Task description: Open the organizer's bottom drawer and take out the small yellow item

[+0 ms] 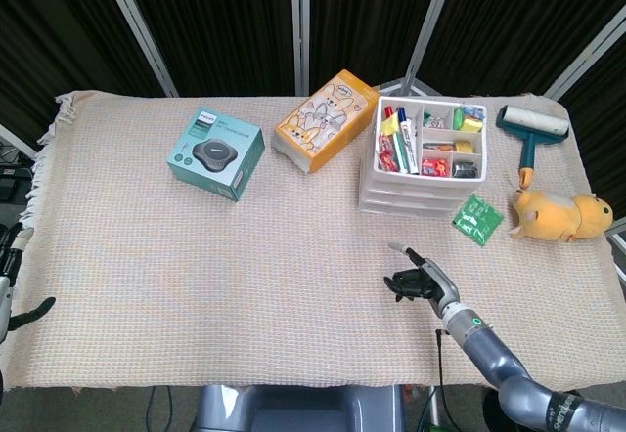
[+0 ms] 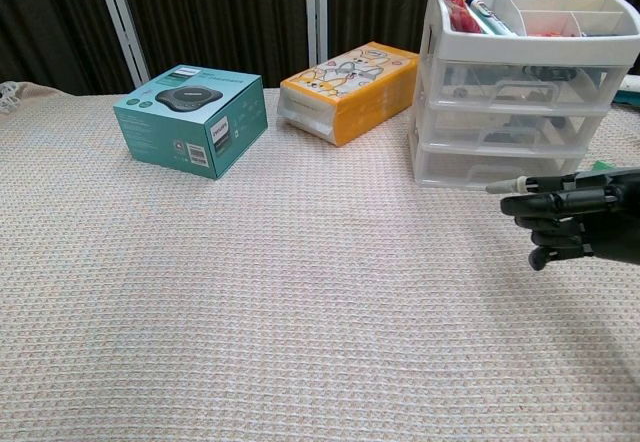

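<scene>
The white three-drawer organizer [image 1: 411, 183] [image 2: 520, 82] stands at the back right, its top tray full of pens and small items. Its bottom drawer [image 2: 480, 172] is closed, and no small yellow item shows inside. My right hand [image 1: 416, 280] [image 2: 568, 218] hovers low over the cloth just in front of the organizer, level with the bottom drawer in the chest view. One finger points out toward the left, the rest are curled in, and it holds nothing. My left hand [image 1: 12, 290] sits at the table's far left edge with its fingers apart and nothing in it.
A teal box [image 1: 216, 153] [image 2: 190, 117] and an orange tissue box [image 1: 325, 119] [image 2: 348, 90] lie left of the organizer. A green packet [image 1: 477, 219], a lint roller [image 1: 528, 134] and a yellow plush toy [image 1: 559, 215] lie to its right.
</scene>
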{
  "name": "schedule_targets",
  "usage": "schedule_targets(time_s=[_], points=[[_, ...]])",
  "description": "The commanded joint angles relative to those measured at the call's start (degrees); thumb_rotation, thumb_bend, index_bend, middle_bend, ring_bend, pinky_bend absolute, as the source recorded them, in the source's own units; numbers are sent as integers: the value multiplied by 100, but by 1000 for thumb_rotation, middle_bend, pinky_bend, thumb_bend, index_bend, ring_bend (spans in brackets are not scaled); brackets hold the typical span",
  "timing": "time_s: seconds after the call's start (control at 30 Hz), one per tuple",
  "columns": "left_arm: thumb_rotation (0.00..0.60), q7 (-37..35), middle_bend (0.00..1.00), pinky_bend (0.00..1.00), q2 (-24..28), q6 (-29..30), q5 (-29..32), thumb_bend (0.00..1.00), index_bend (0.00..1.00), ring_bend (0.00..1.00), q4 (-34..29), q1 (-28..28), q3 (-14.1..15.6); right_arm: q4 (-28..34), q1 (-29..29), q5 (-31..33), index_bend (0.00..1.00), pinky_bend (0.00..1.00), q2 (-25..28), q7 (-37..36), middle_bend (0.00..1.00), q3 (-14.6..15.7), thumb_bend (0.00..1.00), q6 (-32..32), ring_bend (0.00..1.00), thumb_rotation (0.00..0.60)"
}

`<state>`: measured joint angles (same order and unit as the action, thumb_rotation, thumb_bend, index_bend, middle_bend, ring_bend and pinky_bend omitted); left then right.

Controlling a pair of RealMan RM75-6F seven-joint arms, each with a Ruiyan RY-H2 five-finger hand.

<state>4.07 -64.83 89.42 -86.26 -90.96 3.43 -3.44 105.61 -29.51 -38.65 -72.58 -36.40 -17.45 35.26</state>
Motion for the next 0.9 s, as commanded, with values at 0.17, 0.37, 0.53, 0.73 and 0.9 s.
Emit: schedule_targets(time_s=[0.17,0.37,0.53,0.73,0.9], points=[[600,-30,0,0,-4,-117,46,136,0,0,11,44,-3,-804,-452,891,137,610,-452,-322,826,-223,323,-573,862,600],[600,-24,0,0,-17,-143,79,136,0,0,42,65,-28,-1173,-604,1096,137,610,-620,-401,826,-300,323,-869,862,600],[600,-100,0,0,-20,-215,161,136,0,0,81,92,-60,-1577,-757,1151,137,610,-910,-327,825,-351,322,-780,862,600],[600,-137,0,0,-12,-312,199,136,0,0,88,127,-55,-1831,-902,1445,139,608,-1129,-247,825,-391,322,-601,861,600],[600,-153,0,0,-2,-362,209,136,0,0,79,149,-49,-2028,-1002,1588,135,607,-1221,-90,818,-375,323,-456,858,600]])
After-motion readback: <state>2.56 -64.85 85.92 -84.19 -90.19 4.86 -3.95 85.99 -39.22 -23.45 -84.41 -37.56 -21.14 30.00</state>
